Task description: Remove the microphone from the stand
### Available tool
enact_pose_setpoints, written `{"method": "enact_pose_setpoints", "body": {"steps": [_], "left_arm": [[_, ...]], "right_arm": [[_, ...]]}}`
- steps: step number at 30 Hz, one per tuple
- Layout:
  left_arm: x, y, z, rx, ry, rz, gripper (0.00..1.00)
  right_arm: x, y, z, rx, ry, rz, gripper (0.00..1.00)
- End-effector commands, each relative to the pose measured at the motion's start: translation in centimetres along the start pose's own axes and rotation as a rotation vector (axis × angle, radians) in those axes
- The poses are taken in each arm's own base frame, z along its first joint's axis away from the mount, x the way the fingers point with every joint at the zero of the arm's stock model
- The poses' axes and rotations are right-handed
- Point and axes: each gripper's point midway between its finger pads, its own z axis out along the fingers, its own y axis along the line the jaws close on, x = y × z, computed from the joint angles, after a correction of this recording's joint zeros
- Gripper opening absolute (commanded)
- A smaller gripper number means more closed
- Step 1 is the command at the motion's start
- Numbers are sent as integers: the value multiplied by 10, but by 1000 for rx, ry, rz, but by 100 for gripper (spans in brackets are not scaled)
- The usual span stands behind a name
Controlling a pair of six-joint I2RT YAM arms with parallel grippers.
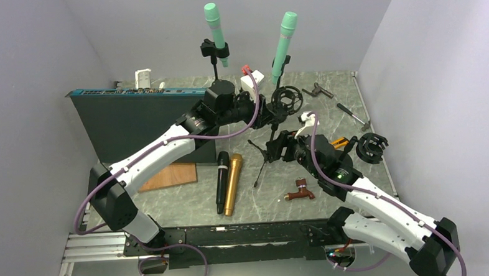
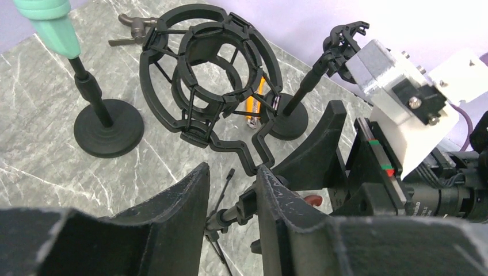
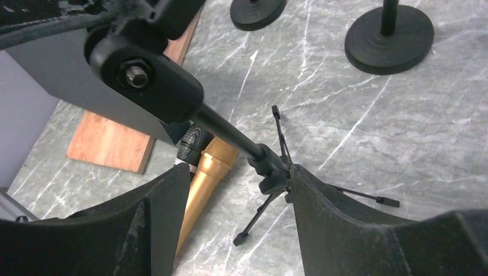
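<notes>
The left gripper has its jaws slightly parted, loose around the tripod stand's thin rod. The right gripper has its jaws wide apart, released, straddling that rod just above the legs. The gold microphone and black microphone lie side by side on the counter, lengthwise near-to-far, heads toward the back.

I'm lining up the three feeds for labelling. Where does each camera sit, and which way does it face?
Top external: above and behind the arms, looking down on the table; both arms show, left gripper and right gripper.
Left wrist: on the left wrist, facing the empty ring mount; own fingers below.
Right wrist: on the right wrist, looking down at the tripod stand and gold microphone; own fingers below.
Shared: top and right wrist both show the gold microphone.
</notes>
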Motion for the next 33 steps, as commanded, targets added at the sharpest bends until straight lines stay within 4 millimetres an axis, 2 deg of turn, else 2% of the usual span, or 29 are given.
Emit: {"method": "enact_pose_setpoints", "body": {"steps": [1, 6, 10, 15, 19, 22, 26, 27, 33], "left_arm": [[30, -1, 2, -8, 88, -30, 36], [70, 13, 10, -80, 164, -103, 22], [98, 17, 1, -98, 187, -146, 20], [107, 13, -4, -85, 200, -159, 20], [101, 10, -7, -69, 179, -149, 24], [88, 6, -7, -55, 168, -133, 34], [59, -8, -9, 1, 139, -127, 46], [50, -12, -10, 18, 127, -126, 53], [5, -21, -31, 61, 39, -130, 58]], "right_arm": [[-22, 7, -13, -31, -35, 76, 67], [-38, -4, -24, 14, -83, 73, 70], [-42, -11, -29, 42, -106, 76, 73], [-39, -9, -25, 16, -97, 87, 76], [-32, -11, -22, 7, -62, 98, 76], [-30, -6, -22, -32, -49, 93, 77], [-20, -6, -20, -42, -1, 58, 80], [-17, -5, -20, -57, 7, 37, 80], [-5, -5, -9, -72, 26, -62, 87]]}}
